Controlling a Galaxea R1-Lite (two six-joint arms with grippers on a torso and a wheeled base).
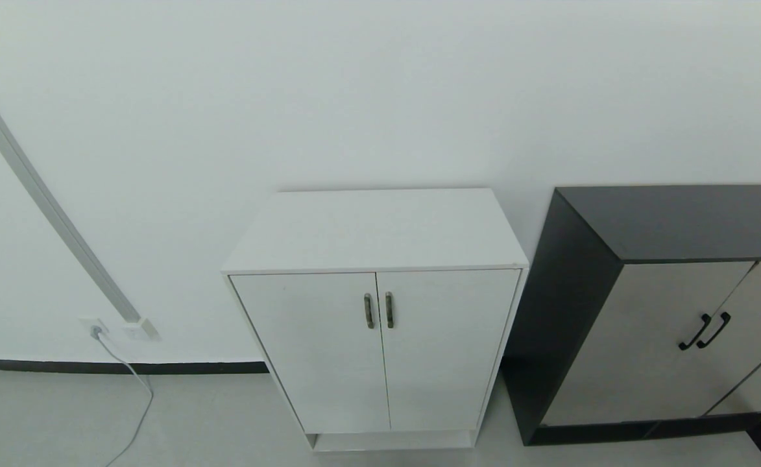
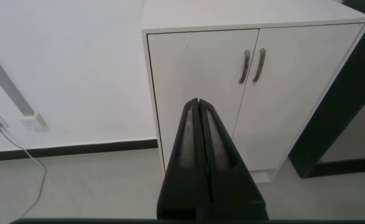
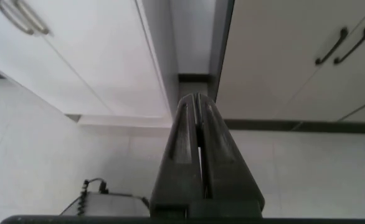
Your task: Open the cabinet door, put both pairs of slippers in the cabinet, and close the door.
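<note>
A white two-door cabinet [image 1: 380, 324] stands against the wall, both doors closed, with two grey handles [image 1: 379, 310] side by side at the middle. In the left wrist view my left gripper [image 2: 199, 102] is shut with nothing in it, held some way in front of the white cabinet [image 2: 232, 81], pointing at its left door below the handles [image 2: 252, 65]. My right gripper [image 3: 197, 98] is shut and empty, well above the floor, pointing at the gap between the white cabinet [image 3: 76, 56] and the black one.
A black cabinet with grey doors [image 1: 665, 311] and black handles [image 1: 706, 331] stands right of the white one. A wall socket with a grey cable [image 1: 127, 370] and a slanted conduit [image 1: 43, 194] are at the left. Grey floor [image 1: 95, 421] lies open in front.
</note>
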